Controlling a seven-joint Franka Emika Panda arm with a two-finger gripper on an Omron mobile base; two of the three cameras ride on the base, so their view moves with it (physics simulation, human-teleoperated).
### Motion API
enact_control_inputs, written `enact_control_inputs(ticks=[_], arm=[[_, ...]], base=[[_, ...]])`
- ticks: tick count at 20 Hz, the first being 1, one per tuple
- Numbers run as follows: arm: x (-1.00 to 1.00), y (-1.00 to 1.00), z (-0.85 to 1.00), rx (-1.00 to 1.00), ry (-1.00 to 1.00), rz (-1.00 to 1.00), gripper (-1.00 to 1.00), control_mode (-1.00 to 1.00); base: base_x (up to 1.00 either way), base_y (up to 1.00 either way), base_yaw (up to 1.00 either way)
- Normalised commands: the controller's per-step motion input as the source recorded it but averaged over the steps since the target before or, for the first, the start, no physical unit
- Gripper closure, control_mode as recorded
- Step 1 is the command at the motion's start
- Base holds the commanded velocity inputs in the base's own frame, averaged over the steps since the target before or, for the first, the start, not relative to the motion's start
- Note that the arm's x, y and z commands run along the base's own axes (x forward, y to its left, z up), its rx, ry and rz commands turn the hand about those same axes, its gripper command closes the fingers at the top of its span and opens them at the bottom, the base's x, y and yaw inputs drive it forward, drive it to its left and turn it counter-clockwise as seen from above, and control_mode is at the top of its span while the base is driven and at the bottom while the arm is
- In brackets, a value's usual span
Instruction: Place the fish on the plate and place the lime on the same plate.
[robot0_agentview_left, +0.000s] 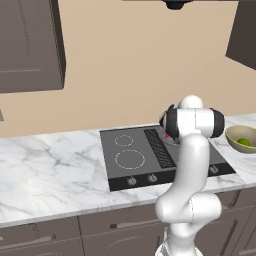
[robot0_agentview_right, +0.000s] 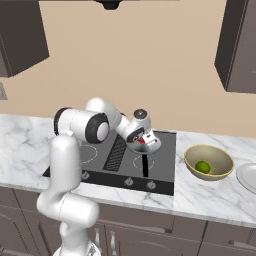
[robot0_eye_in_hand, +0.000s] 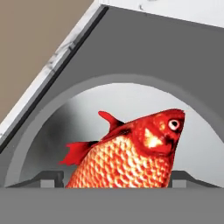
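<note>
Bright red-orange scaly fish (robot0_eye_in_hand: 131, 153) right up close in the hand view, sitting inside the round silver frying pan (robot0_eye_in_hand: 78, 94) on the dark grey stovetop (robot0_eye_in_hand: 144, 48). Two small dark finger tips (robot0_eye_in_hand: 51, 178) flanking the fish, one each side of its body, just beside it or maybe touching. Can't tell if actually clamped on it yet, so calling the two-finger gripper (robot0_agentview_right: 145, 141) undecided: not fully spread, not obviously pinching either.

From the right base view, hand dipped down into the pan, a speck of red showing under it. Over to the right on the white marble counter (robot0_agentview_right: 200, 192), small round green lime (robot0_agentview_right: 202, 166) resting in the deep tan-yellow bowl (robot0_agentview_right: 220, 159). Further right, shallow white-grey plate (robot0_agentview_right: 248, 177) cut off at the frame edge, well apart from the pan and the fish.
</note>
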Motion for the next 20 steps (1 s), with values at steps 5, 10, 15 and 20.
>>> enact_control_inputs(ticks=[5,10,15,20], arm=[[-0.17,0.08,0.95,0.04,-0.28,-0.05,1.0,-1.0],[-0.49,0.05,1.0,0.01,-0.29,-0.02,1.0,-1.0],[-0.77,0.13,1.0,0.0,-0.13,0.0,1.0,-1.0],[-0.78,0.18,1.0,-0.01,0.0,0.0,1.0,-1.0]], base=[[0.0,0.0,0.0],[0.0,0.0,0.0],[0.0,0.0,0.0],[0.0,0.0,0.0]])
